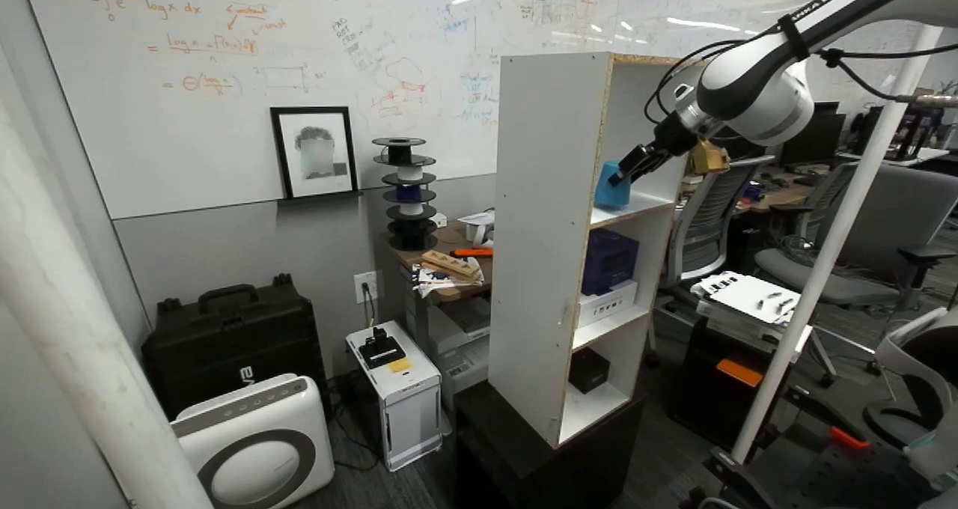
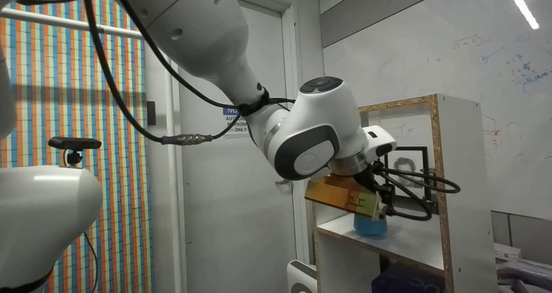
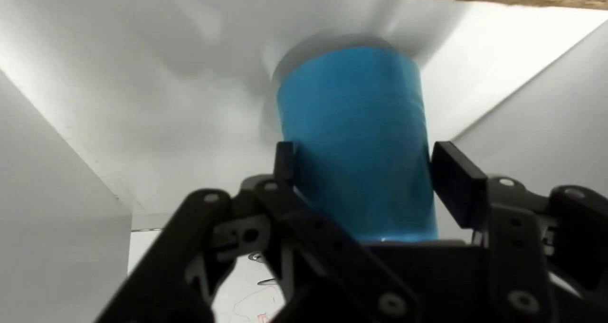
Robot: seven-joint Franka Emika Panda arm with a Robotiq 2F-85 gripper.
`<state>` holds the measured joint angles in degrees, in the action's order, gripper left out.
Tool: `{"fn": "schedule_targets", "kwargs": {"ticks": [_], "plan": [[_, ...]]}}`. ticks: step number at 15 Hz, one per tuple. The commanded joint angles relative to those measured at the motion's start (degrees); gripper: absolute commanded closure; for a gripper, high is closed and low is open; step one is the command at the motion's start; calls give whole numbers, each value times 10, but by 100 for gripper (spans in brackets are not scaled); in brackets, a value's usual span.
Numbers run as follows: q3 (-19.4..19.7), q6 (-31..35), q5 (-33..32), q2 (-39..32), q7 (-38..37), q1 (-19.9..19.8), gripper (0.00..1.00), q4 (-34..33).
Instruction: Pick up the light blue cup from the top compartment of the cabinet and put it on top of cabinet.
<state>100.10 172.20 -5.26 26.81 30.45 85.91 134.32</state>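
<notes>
My wrist view shows what the amber block [image 2: 340, 196] partly hides in an exterior view — my gripper [image 3: 362, 166], jaws part-closed, holding the light blue cup [image 3: 358, 137] in the top compartment [image 3: 199, 137].

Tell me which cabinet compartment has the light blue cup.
The top compartment, where the pincer grips the cup. The middle one holds a purple box, the bottom one a black box.
</notes>
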Motion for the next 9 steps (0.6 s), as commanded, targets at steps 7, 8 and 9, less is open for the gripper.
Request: {"fn": "schedule_targets", "kwargs": {"ticks": [7, 8, 9], "plan": [[-390, -41, -39, -4, -148, -393, 54, 167], [-431, -63, -56, 11, -165, -436, 54, 178], [-473, -88, -80, 28, -183, -480, 54, 187]]}}
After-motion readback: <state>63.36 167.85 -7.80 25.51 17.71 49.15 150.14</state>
